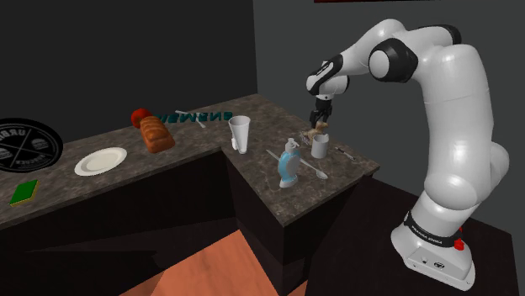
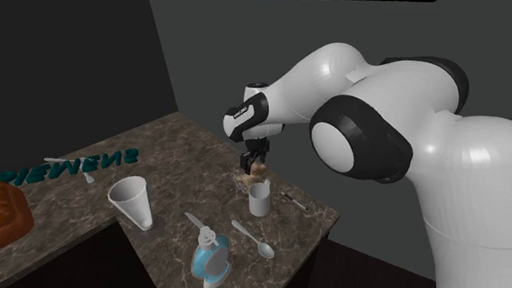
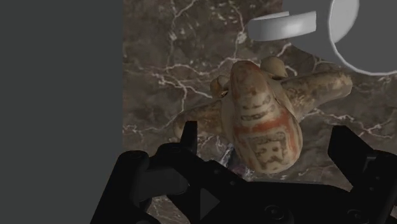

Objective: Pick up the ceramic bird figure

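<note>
Bird figure (image 1: 317, 131), tan, sits on the dark marble counter (image 1: 252, 168) in the shoulder view, just behind a white mug (image 1: 320, 147), with the black claw (image 1: 320, 122) directly above it. In the second exterior view, the claw (image 2: 255, 161) points down over the bird (image 2: 256, 172), the mug (image 2: 259, 200) close in front. From the wrist, the claw (image 3: 267, 137) is parted, fingers (image 3: 343, 146) either side of the red-marked bird (image 3: 264, 121); marble shows between one finger and its body.
</note>
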`<state>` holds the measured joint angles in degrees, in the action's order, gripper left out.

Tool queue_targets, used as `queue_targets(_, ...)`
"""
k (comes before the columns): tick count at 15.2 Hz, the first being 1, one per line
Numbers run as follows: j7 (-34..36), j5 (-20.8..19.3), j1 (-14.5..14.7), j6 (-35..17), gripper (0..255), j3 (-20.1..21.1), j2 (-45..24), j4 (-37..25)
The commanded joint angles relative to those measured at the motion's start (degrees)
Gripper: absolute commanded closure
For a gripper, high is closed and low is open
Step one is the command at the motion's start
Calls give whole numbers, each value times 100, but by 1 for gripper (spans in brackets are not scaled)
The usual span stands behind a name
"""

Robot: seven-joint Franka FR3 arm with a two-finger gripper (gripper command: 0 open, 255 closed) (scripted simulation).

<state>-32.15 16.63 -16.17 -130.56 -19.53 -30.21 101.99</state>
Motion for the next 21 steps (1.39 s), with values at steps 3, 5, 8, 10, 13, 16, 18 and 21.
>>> queue_targets(3, -15, 10, -8, -30, 255, 3, -10, 18)
queue_targets(5, -14, 9, -6, -30, 255, 3, -9, 18)
queue_targets(8, -15, 9, -7, -29, 255, 2, -5, 22)
queue_targets(10, -8, 8, -2, -31, 255, 4, -8, 20)
queue_targets(13, 41, -59, 26, 135, 255, -38, 130, -15)
queue_targets(16, 89, -126, 51, 306, 255, -77, 260, -63)
queue_targets(18, 120, -169, 66, 422, 255, -101, 343, -102)
queue_targets(21, 166, -231, 86, 599, 255, -134, 460, -169)
